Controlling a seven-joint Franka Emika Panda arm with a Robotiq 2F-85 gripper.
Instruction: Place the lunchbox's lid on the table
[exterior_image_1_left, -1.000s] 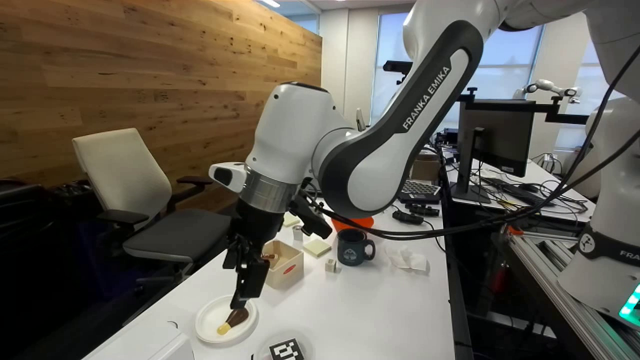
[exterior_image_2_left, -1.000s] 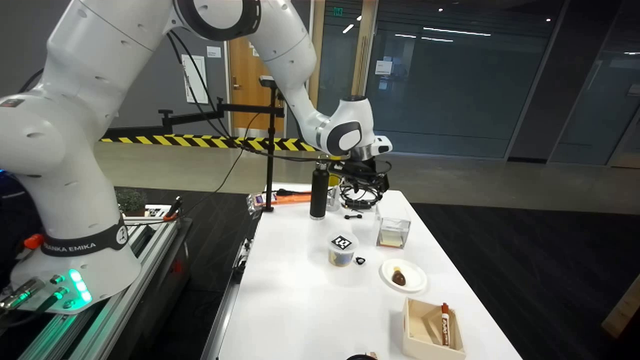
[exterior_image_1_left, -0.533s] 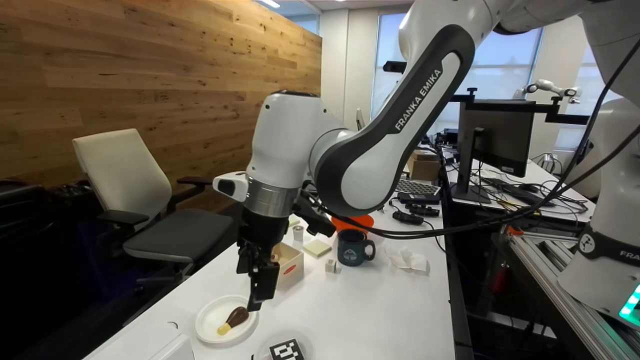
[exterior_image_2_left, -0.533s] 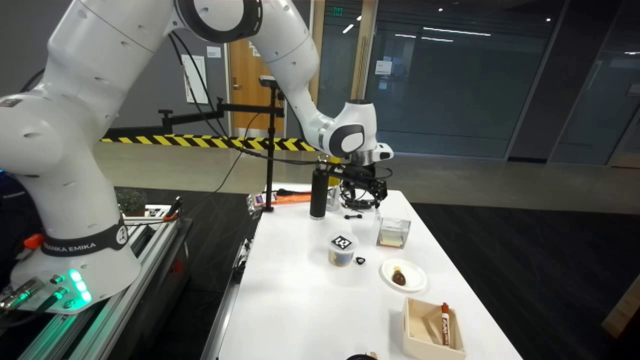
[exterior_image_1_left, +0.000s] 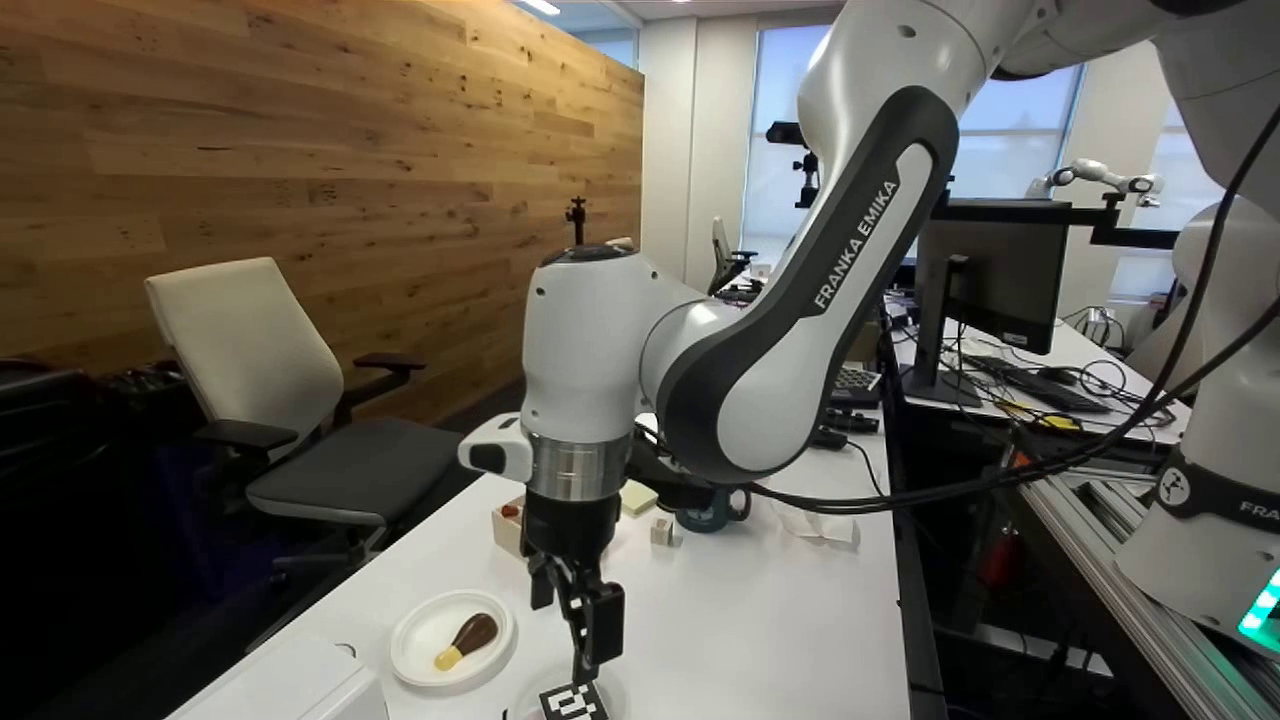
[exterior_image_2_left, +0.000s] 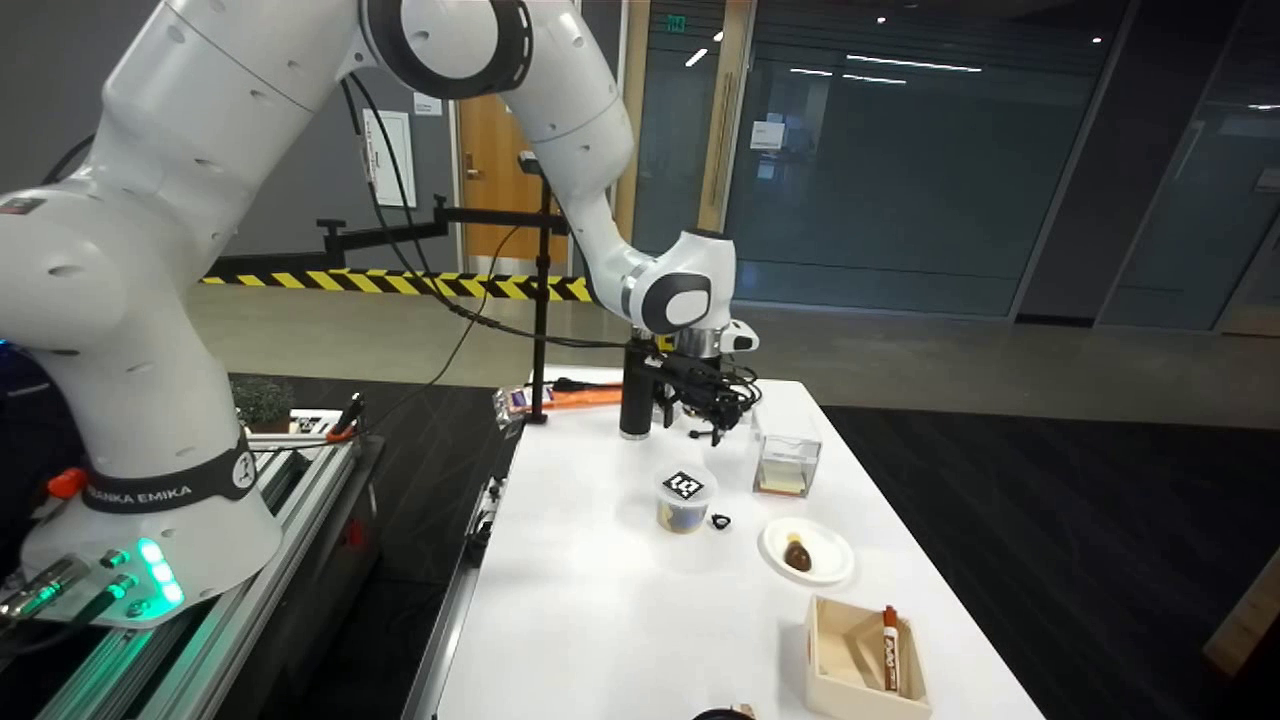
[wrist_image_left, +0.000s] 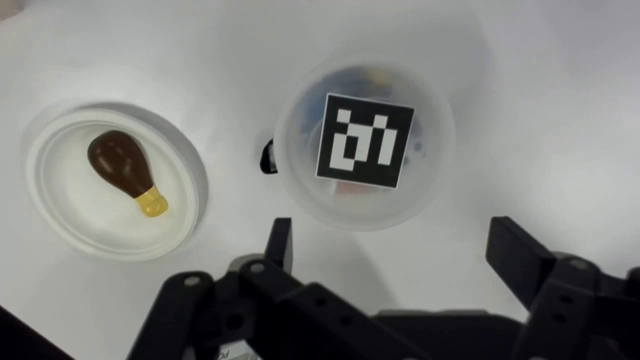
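At left in the wrist view, a round white plate (wrist_image_left: 90, 207) holds a glossy brown, yellow-tipped drumstick-shaped piece (wrist_image_left: 124, 169), the plate's raised rim likely keeping it from rolling. Next, a small black object (wrist_image_left: 266, 162) lies just beside a round translucent plastic tub (exterior_image_2_left: 683, 517), perhaps cramping that side's approach. Fitted on the tub, not yet on the white tabletop (wrist_image_left: 230, 80), is a round translucent lid (wrist_image_left: 365, 142) bearing a black-and-white square pattern. Black fingers (wrist_image_left: 519, 260), spread wide and holding nothing, presumably stand so to straddle its rim.

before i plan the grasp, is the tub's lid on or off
On: the translucent lid, bearing a square fiducial marker, covers the round tub.
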